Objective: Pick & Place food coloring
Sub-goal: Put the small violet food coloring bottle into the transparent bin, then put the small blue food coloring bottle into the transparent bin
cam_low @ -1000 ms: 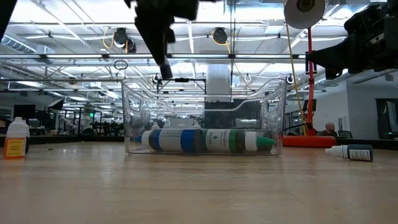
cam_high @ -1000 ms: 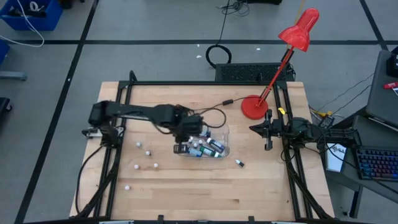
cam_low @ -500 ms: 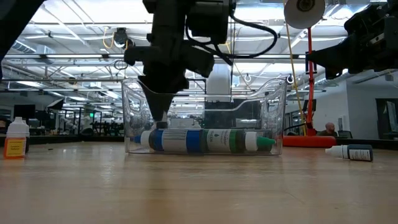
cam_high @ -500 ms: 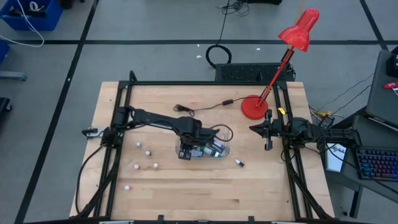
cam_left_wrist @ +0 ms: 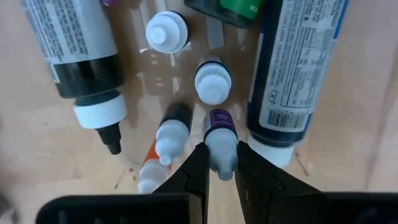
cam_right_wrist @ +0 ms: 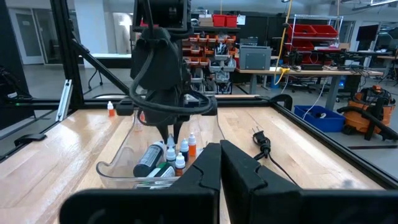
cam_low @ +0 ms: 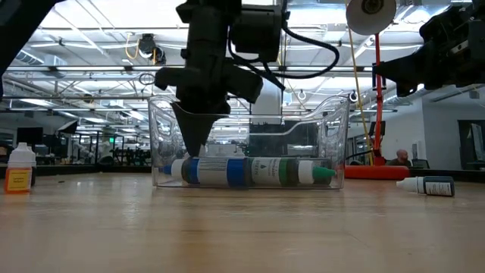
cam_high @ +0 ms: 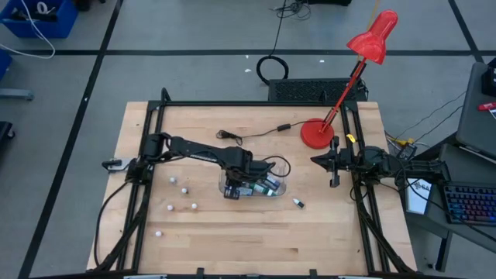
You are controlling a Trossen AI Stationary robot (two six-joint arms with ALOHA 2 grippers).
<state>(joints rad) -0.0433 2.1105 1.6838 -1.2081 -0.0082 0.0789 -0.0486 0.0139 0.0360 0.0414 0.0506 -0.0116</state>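
Note:
A clear plastic tub [cam_high: 256,186] [cam_low: 250,136] at the table's middle holds several food coloring bottles; two large ones lie along its near wall [cam_low: 250,171], and small ones stand upright [cam_left_wrist: 212,81]. My left gripper [cam_high: 231,188] [cam_low: 198,154] [cam_left_wrist: 221,171] reaches down into the tub's left part, shut on a small bottle with a purple label [cam_left_wrist: 218,127]. My right gripper [cam_high: 335,164] [cam_right_wrist: 221,163] waits shut at the table's right edge, pointing level toward the tub. More small bottles lie loose on the table [cam_high: 297,203] [cam_high: 184,190]. My left gripper pinches the small purple-labelled bottle at its grey cap end [cam_left_wrist: 222,160] between its two fingers. The fingers come from above, pointing down. The bottle reaches away below the fingertips toward the tub's floor; whether its bottom rests there, I cannot tell.
A red desk lamp [cam_high: 318,133] stands at the far right, its cord [cam_high: 248,136] trailing across the far side. White-capped bottles are scattered at the near left [cam_high: 169,208]. An orange bottle [cam_low: 19,168] stands at the left. The tub's walls [cam_low: 155,136] close around my left gripper.
My left gripper has come down from above the tub's rim into the tub, a little toward the near edge, with its fingers as near together as before. For the last half second it has moved only slowly. My right arm has not moved.

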